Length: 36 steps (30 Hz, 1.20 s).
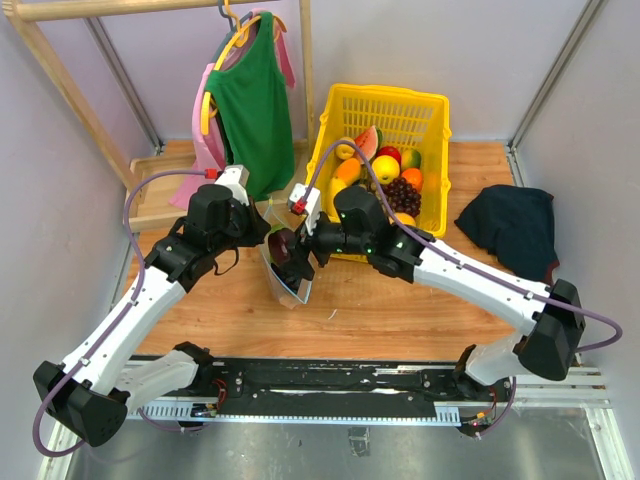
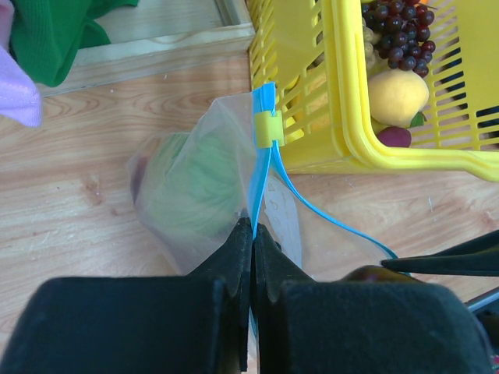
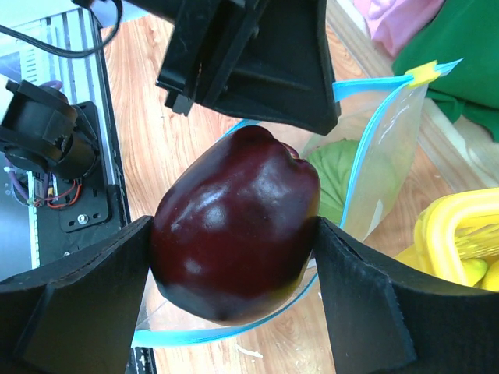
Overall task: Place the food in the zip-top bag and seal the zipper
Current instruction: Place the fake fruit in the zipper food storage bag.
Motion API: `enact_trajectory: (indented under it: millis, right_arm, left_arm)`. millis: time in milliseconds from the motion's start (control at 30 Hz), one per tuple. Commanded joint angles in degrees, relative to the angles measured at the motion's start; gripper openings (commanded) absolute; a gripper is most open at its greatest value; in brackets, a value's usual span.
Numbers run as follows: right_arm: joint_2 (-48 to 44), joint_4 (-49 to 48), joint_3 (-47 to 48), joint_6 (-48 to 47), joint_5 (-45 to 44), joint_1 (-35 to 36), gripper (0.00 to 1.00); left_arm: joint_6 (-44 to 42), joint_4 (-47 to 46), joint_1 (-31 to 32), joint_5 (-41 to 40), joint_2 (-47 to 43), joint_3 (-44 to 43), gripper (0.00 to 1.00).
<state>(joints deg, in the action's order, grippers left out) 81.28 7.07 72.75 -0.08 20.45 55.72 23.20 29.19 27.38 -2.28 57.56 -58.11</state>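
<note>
The blue zipper [image 2: 266,164] of the clear bag [image 2: 199,183] is pinched tight by the left gripper [image 2: 253,227]. A dark red fruit [image 3: 234,210] is gripped by the right gripper [image 3: 234,238] just over the bag's open mouth.

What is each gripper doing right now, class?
Left gripper: closed on the blue zipper edge of the zip-top bag.
Right gripper: holding a dark red toy fruit.
</note>
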Motion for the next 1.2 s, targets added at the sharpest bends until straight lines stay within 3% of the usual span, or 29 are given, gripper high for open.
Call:
enact_trajectory:
  millis: [0, 700, 1167]
  right_arm:
    - [1.59, -3.62, -1.2, 1.39, 0.81, 1.23, 0.64]
    - [2.12, -2.62, -0.86, 0.21, -3.46, 1.23, 0.99]
    - [-4.71, 4.29, 2.2, -1.3, -10.7, 0.61, 0.98]
  left_arm:
    - [0.0, -2.8, -0.66, 0.83, -1.12, 0.21, 0.01]
    - [-0.17, -2.82, -0.66, 0.88, -1.22, 0.27, 0.01]
    - [-0.13, -2.79, -0.66, 0.63, -1.39, 0.27, 0.0]
